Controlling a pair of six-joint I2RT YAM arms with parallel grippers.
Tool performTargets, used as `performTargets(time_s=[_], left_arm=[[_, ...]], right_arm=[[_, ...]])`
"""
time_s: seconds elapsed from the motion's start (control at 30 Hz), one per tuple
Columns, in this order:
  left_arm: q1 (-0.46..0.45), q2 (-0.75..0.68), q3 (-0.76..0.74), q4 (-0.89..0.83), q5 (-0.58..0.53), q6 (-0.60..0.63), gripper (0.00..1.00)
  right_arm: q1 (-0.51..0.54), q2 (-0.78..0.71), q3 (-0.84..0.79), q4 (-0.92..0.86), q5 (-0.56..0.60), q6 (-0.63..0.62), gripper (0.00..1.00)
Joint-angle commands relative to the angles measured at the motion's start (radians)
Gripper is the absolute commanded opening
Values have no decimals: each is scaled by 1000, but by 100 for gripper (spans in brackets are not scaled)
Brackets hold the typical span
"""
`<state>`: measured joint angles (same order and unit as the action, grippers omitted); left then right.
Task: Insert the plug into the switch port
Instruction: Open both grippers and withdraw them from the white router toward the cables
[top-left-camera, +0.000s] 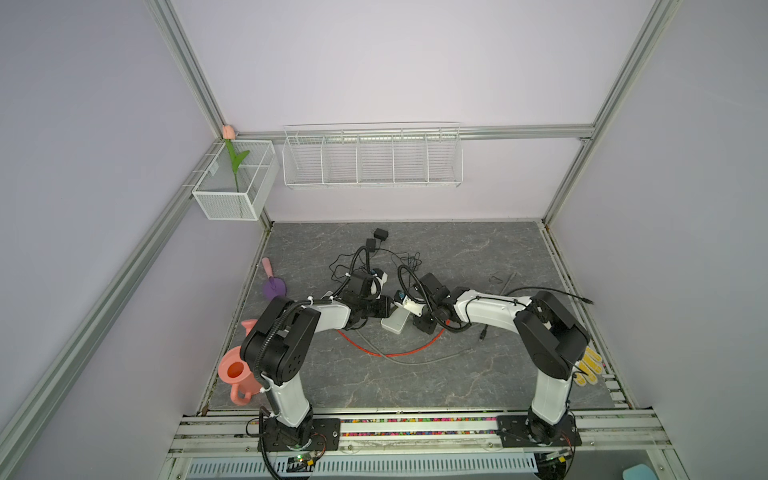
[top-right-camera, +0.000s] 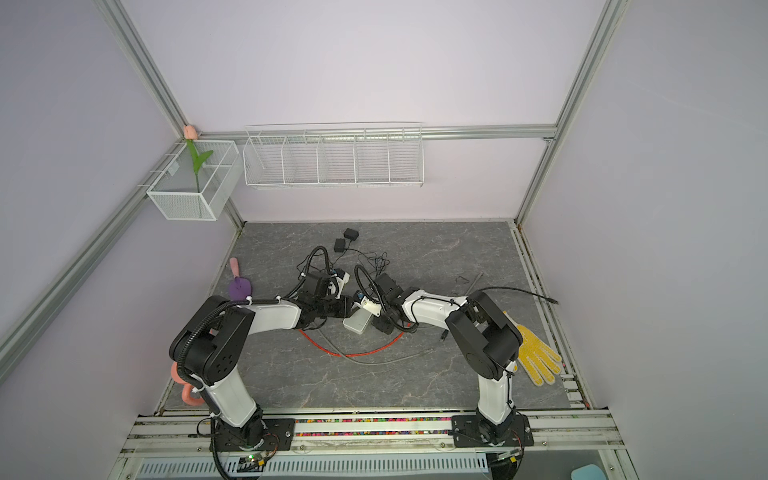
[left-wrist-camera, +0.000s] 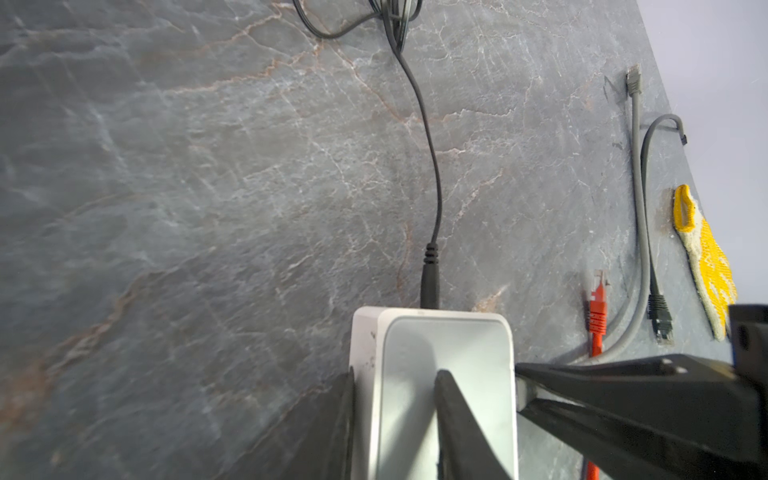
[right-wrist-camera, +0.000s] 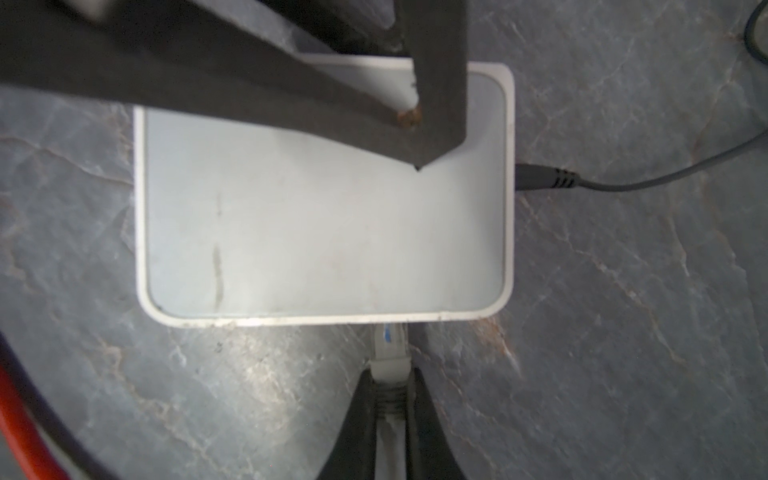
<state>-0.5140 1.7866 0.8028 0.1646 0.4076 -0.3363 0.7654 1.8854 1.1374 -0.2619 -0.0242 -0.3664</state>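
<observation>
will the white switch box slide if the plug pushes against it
Probably light: the small white plastic switch box is a flat shell. Likely to slide on the smooth grey marbled tabletop, but the left claw clamped across it should brace it.

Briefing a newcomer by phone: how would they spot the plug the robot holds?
On the grey marble table, find the white switch near the middle. At its long edge, pinched in the right claw, sits a grey plug with a clear tip. Only it is gripped: the black power plug and orange plug nearby are not.
</observation>
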Motion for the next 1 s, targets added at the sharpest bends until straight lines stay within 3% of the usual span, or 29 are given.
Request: performTargets(time_s=[0.0,0.47,0.7,0.9,0.97], left_arm=[[-120,96,-75,-243,161,12,30],[-122,88,-78,-240,166,6,30],[-130,78,-99,-209,174,-1,30],[-146,95,-83,-213,181,-5,30],[-144,80,-80,-230,162,-1,30]], right_arm=[[25,20,90,740,-144,2,7],[16,57,190,775,-218,27,7],[12,58,179,781,-195,20,7],[8,84,230,721,-206,2,7],[6,74,233,665,-204,-11,11]])
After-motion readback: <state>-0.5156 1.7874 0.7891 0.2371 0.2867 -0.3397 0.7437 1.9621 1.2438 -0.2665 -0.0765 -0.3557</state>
